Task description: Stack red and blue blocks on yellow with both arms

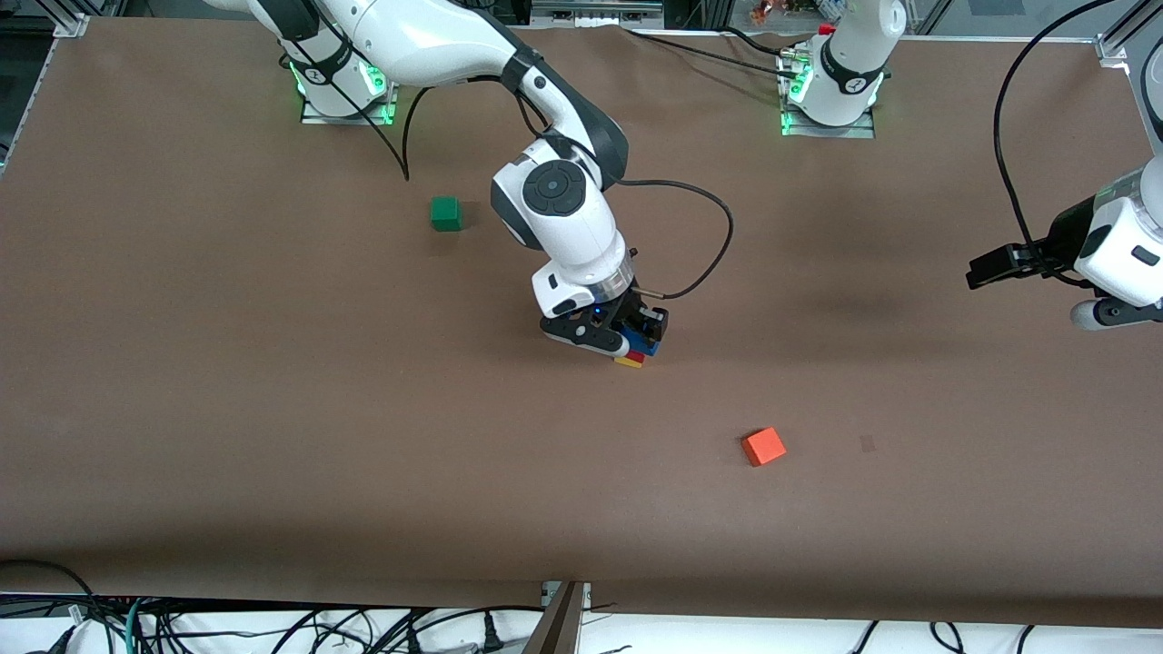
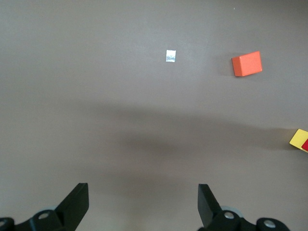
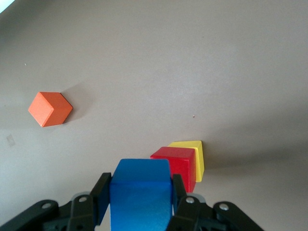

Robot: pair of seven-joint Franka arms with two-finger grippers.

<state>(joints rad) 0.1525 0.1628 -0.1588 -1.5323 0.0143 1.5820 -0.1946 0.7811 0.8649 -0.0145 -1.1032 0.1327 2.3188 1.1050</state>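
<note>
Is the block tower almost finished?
Nearly. The red block already sits on the yellow block. The right gripper holds the blue block just above them; it must still be set down and let go. The left gripper waits, open.

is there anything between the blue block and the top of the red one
Nothing visible does. The right gripper holds the blue block just above the red block, which sits on the yellow block. The left gripper waits open at the left arm's end of the table.
</note>
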